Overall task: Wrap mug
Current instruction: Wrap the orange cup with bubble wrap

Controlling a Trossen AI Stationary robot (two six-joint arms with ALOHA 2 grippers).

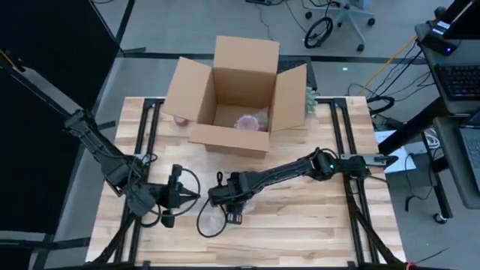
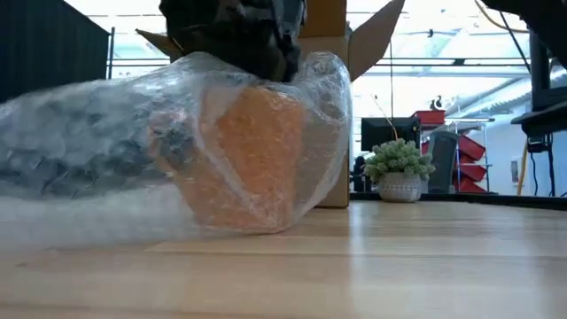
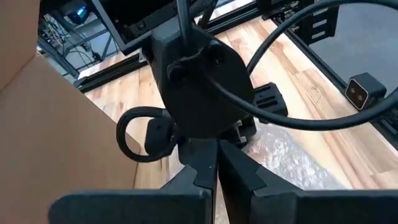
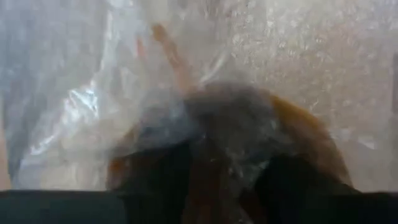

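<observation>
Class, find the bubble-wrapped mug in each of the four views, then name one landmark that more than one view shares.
High view: mug at lower centre, under the right gripper.
Low view: mug fills left of centre, orange through the wrap.
Left wrist view: only some wrap shows; the mug is hidden.
Right wrist view: mug fills the centre.
Shared landmark: cardboard box, also in the low view.

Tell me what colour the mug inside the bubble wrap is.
Orange mug, clearest in the low view.

Mug blurred beneath bubble wrap; wrap cut off at left edge. Right gripper fingertips obscured.
</observation>
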